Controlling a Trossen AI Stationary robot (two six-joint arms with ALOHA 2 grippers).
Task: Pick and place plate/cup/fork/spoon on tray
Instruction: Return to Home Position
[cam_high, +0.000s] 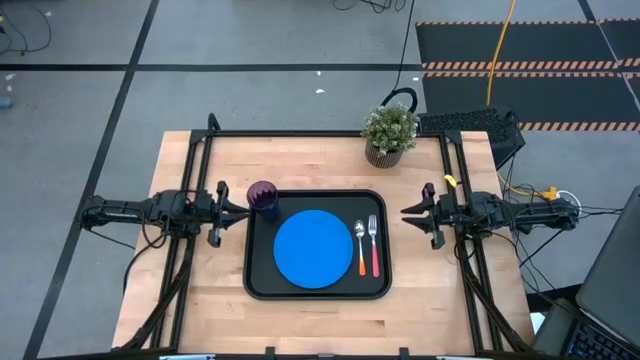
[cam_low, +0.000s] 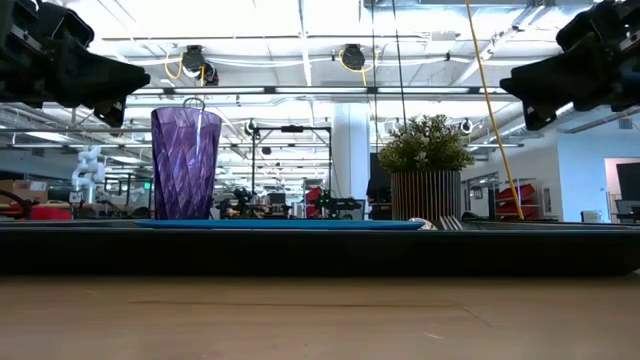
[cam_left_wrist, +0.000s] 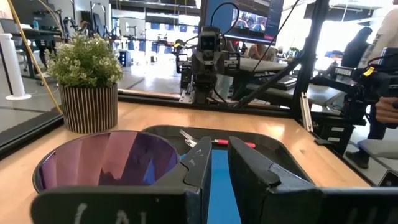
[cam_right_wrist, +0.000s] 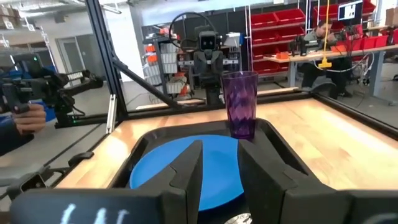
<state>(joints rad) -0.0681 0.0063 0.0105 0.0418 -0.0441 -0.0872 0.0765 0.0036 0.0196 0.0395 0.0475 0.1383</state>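
High view shows the translucent purple plastic cup (cam_high: 263, 195) upright in the large black rimmed tray's (cam_high: 318, 293) far-left corner, beside the flat bright blue plate (cam_high: 315, 249). Just beside it the left gripper (cam_high: 232, 206) hovers, fingers narrowly parted, holding nothing. Right gripper (cam_high: 416, 213), likewise parted, waits empty past the tray's opposite edge.

Bare table (cam_high: 200, 300) flanks the tray (cam_high: 255, 285); plant (cam_high: 390, 130) blocks far edge.

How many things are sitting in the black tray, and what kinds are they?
Plate: 1, blue
Cup: 1, purple
Spoon: 1, orange handle
Fork: 1, red handle
Total: 4 things in the tray
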